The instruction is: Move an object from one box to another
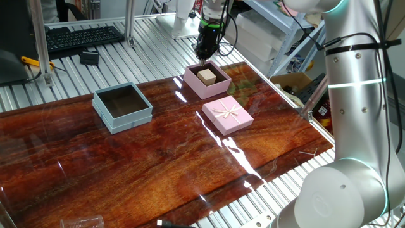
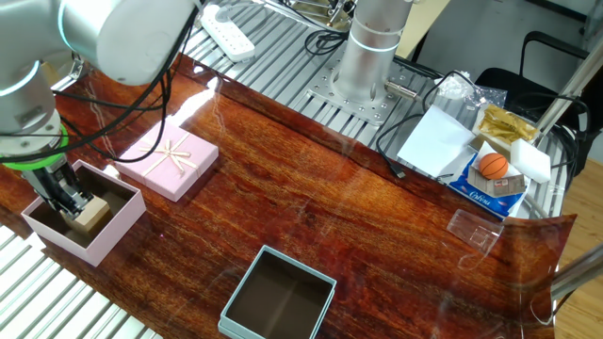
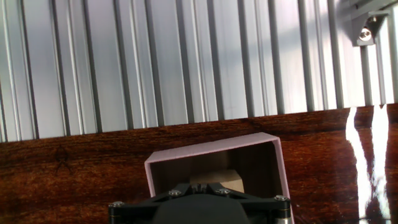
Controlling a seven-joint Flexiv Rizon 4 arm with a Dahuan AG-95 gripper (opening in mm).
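Observation:
The small tan wooden cube (image 1: pixel 206 76) lies inside the pink box (image 1: pixel 218 87) at the far side of the table. It also shows in the other fixed view (image 2: pixel 91 213) and in the hand view (image 3: pixel 217 179), inside the pink box (image 3: pixel 211 152). My gripper (image 1: pixel 204 54) hangs just above the pink box's far edge, beside the cube and not holding it. In the other fixed view my gripper (image 2: pixel 62 196) sits close to the cube. Its fingers look pressed together with nothing between them. The pale blue-grey box (image 1: pixel 122 106) with a dark interior stands empty to the left.
The flat pink lid with a ribbon bow (image 1: pixel 227 114) lies next to the pink box. Ribbed metal decking (image 3: pixel 186 62) runs beyond the table's far edge. A keyboard (image 1: pixel 82 36) lies at the back left. Loose packets and a small orange ball (image 2: pixel 494 165) sit by the arm's base.

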